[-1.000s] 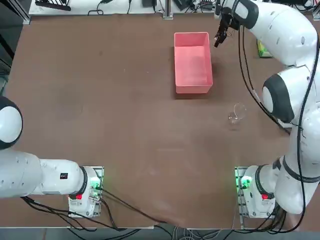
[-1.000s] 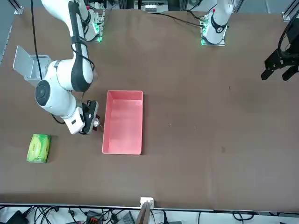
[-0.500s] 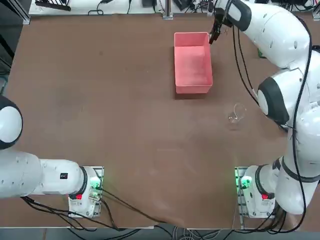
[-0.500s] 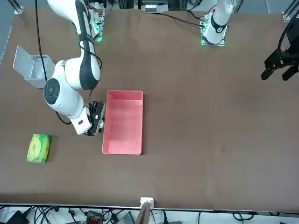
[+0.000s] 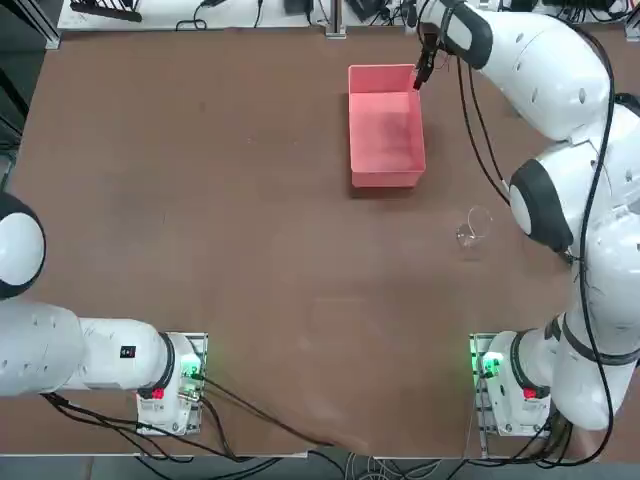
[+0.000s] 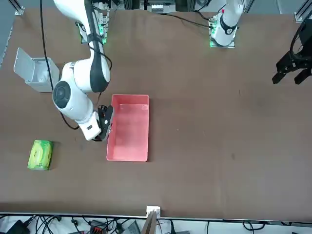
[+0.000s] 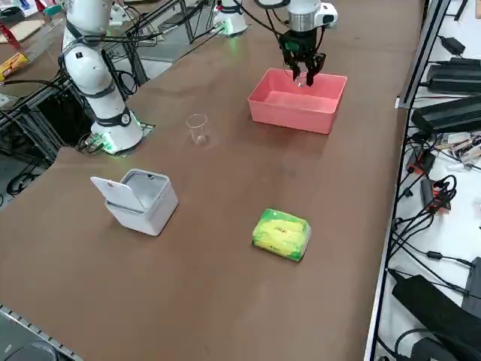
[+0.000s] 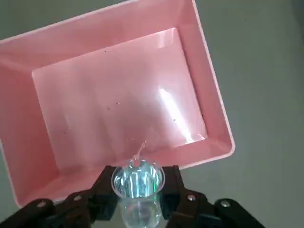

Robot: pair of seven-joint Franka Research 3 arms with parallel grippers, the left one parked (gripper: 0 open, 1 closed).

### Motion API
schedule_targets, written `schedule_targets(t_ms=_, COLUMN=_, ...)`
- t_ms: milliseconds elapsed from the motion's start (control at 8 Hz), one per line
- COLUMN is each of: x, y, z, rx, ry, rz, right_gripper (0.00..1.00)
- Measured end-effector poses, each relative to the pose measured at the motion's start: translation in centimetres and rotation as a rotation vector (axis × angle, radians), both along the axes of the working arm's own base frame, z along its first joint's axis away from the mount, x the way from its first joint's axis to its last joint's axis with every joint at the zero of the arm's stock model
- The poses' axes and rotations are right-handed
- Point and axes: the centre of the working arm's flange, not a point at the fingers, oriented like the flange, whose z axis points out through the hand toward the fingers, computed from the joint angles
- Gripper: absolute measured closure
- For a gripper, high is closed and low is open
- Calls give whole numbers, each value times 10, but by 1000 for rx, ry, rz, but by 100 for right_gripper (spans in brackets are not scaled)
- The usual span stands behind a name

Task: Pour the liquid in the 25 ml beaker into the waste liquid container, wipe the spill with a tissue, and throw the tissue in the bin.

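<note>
Going left to right across the right side view, the bin (image 7: 154,214) stands with its flap open, then comes the larger glass beaker (image 7: 198,129) on the table. Next is the green tissue pack (image 7: 281,235), where I can make out no loose sheet. Past it sits the pink waste tray (image 7: 291,118). My right gripper (image 8: 141,172) is over the tray's near edge, its 2 fingers grasping the 25 ml beaker (image 8: 138,185) from opposite sides. I can't tell how much liquid it holds. I judge the beaker very light, stiff, smooth and breakable, slippery if wet. This hold around its wall, below the rim, seems right: steady pressure, no extra squeeze. I should bring the mouth further over the tray, then tip slowly, since pouring at this edge could spill outside.
</note>
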Motion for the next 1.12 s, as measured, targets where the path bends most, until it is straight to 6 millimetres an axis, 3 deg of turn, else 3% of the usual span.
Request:
schedule_targets(t_ms=500, x=-9, y=24, z=5, rx=-59, ry=-6, rz=-3, right_gripper=53)
schedule_targets(t_ms=1125, x=-12, y=31, z=-3, rx=-134, ry=-12, rz=12, right_gripper=53)
